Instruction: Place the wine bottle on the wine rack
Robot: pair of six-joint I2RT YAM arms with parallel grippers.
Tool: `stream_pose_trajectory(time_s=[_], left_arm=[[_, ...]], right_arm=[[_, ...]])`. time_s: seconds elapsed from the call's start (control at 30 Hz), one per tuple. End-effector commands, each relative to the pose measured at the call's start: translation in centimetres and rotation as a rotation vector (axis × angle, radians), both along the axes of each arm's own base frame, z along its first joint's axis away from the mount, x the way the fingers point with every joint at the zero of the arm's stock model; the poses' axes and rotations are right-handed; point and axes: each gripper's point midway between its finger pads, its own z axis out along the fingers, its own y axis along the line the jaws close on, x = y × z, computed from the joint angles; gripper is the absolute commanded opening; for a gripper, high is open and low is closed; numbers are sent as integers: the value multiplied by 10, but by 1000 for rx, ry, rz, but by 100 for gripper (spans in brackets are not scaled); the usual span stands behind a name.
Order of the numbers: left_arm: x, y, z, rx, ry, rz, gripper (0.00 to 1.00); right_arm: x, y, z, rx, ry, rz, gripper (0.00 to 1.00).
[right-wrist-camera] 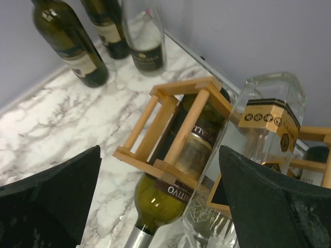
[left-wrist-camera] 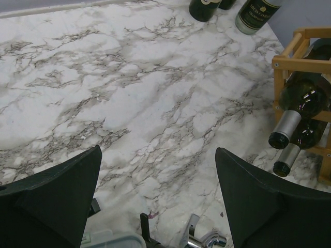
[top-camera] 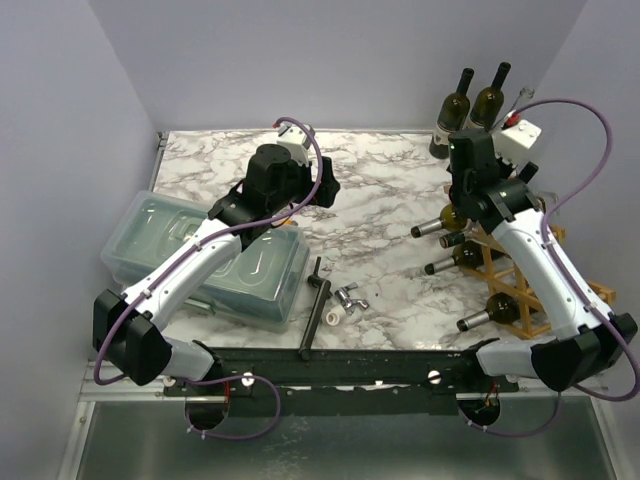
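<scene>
- Marble-patterned tabletop (top-camera: pixel 390 190) fills the top view, with both arm bases at its 6 o'clock edge.
- Clear plastic lidded bin (top-camera: pixel 160 235) lies at 9 o'clock, partly under the left arm.
- Light wooden wine rack (right-wrist-camera: pixel 189 129) stands at 3 o'clock, beneath the right arm. The necks of its racked bottles (top-camera: pixel 445 265) stick out toward 9 o'clock.
- Left gripper (left-wrist-camera: pixel 158 155) hangs over the bare middle of the table, its jaws apart and nothing between them.
- Right gripper (right-wrist-camera: pixel 159 150) hovers over the rack's far end, its jaws spread as wide as they go and clamped on nothing.
- Clear glass bottle (right-wrist-camera: pixel 264 119) with a gold label lies on the rack's upper row, its shoulder toward the camera. In the wrist view it sits by the right-hand finger (right-wrist-camera: pixel 269 206), and I cannot tell whether they touch.
- Green wine bottle (right-wrist-camera: pixel 160 199) lies in the cell just beside it, at its 9 o'clock, with its neck poking out of the frame.
- 3 upright bottles (right-wrist-camera: pixel 108 31) stand on the table at the 1 o'clock corner, apart from the rack.
- Black rod (top-camera: pixel 313 305) lies near 6 o'clock.
- Small metal fitting (top-camera: pixel 350 297) rests just beside the rod, at its 3 o'clock.
</scene>
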Motion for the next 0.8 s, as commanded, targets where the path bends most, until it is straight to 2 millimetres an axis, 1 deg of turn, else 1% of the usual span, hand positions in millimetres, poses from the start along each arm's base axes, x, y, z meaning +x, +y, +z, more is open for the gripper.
stream_pose_trajectory(time_s=[0.0,0.07,0.17,0.23,0.33,0.4,0.53,0.6,0.67,0.77], left_arm=[[2,-5,7,0,-18,-9,92],[2,-5,6,3,-18,-11,92],[2,-6,6,6,-20,-12,92],[1,-5,7,4,-21,-12,92],[1,-5,9,-2,-22,-13,92],[1,-5,10,-3,-23,-12,92],[0,-7,10,-10,-17,-19,92],[-1,-7,9,-12,-14,-20,92],[-1,-8,10,-14,-15,-22,92],[0,-8,10,-13,-14,-21,92]], right_arm=[[-11,-17,-18,65,23,-148,94],[-9,-20,-19,93,23,-175,89],[-9,-29,-14,106,28,-238,88],[-9,-37,-17,106,60,-276,88],[-5,-44,-31,173,118,-298,88],[-2,-45,-39,200,146,-308,87],[8,-42,-46,208,146,-311,85],[15,-40,-49,218,143,-299,81],[21,-38,-53,218,144,-301,75],[27,-39,-60,206,162,-317,74]])
